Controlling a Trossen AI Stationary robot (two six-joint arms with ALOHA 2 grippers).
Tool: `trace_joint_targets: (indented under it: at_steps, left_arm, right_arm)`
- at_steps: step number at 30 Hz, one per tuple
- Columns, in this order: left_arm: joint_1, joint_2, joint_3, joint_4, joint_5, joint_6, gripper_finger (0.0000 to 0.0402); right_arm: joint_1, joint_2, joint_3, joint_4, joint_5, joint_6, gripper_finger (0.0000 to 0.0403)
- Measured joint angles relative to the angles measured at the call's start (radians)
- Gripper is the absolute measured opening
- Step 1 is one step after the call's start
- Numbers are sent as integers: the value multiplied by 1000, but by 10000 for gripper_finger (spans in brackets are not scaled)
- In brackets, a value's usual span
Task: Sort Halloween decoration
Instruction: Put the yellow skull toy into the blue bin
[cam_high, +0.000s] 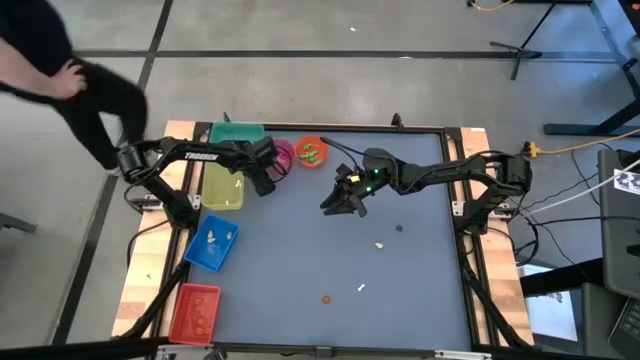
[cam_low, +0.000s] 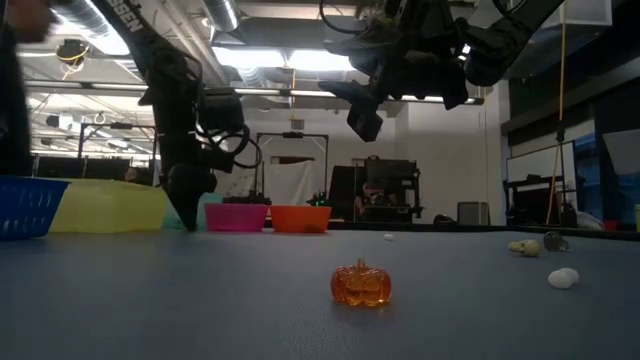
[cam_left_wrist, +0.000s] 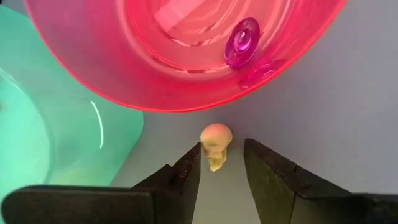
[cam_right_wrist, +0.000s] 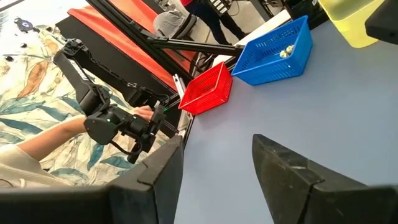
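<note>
left gripper (cam_left_wrist: 222, 163), arm marked "trossen", open around what looks like a skull (cam_left_wrist: 215, 144).

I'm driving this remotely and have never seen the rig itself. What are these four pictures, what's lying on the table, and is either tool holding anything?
You see two dark robot arms at a blue-grey table. One camera looks straight down, one sits at table height, and one rides on each wrist.

The left tool is down by the pink bowl, open, with a small pale skull lying on the table between its fingers, not gripped. A purple trinket lies in that bowl.

The right tool hangs over the middle of the table, open and empty.

Along the left side are a green bin, yellow bin, blue basket and red basket; an orange bowl sits by the pink one. Loose pieces include an orange pumpkin.
</note>
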Motion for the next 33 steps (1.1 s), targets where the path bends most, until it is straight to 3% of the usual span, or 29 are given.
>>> trace_joint_targets:
  at_steps: [8,21,33]
  left_arm:
    - [1,0,-6,15,44,1,112]
    - [1,-1,-5,12,132,0,70]
    - [-33,-1,-5,10,185,0,66]
  right_arm:
    - [0,0,0,0,0,0,189]
    - [0,0,0,0,0,1,189]
    - [0,0,0,0,0,1,189]
